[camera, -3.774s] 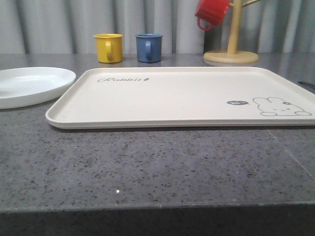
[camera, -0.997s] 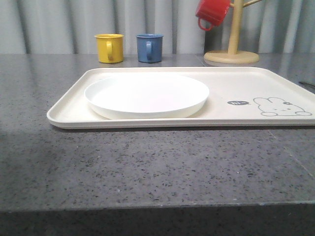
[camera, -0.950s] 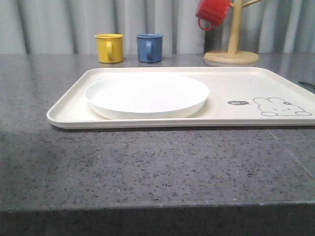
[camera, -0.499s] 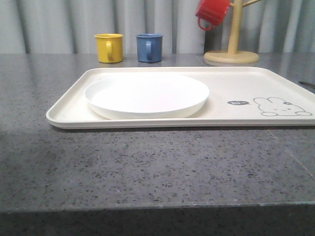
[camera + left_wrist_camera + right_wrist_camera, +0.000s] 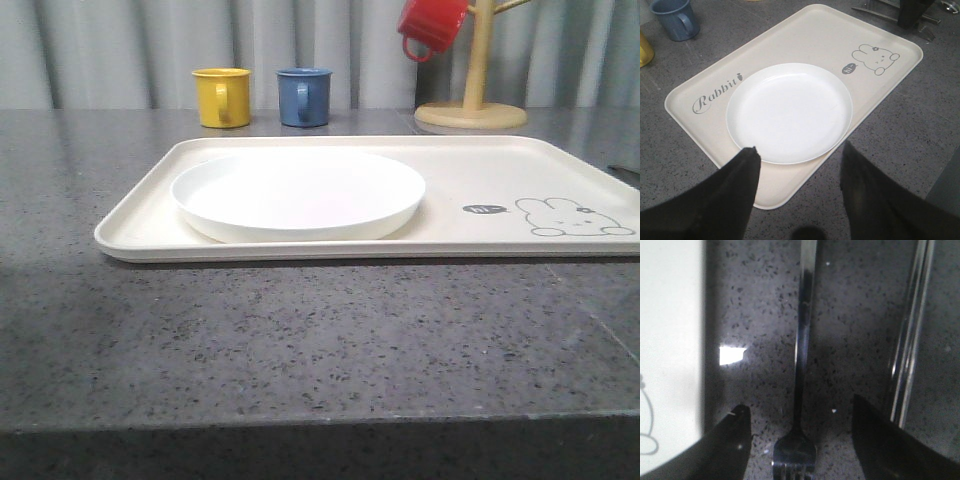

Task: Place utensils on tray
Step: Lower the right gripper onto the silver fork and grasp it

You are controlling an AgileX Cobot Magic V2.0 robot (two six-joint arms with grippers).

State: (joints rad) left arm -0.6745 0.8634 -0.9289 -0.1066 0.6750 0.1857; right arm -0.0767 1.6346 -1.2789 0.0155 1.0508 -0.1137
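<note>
Grey speckled countertop (image 5: 320, 340) carries the tray (image 5: 520, 170), with the plate (image 5: 298, 193) resting on its left half. Yellow mug (image 5: 222, 97) and blue mug (image 5: 303, 96) stand at the far edge.

Left wrist view: left gripper (image 5: 797, 162) hovers over the tray's near rim, fingers spread apart, holding nothing.

Right wrist view: right gripper (image 5: 797, 425) is spread apart astride the fork (image 5: 799, 390), which lies on the countertop just beside the tray's edge. A second utensil (image 5: 910, 335) lies parallel, near the fork.

The tray (image 5: 805, 37) bears the grey script word "Rabbit".
</note>
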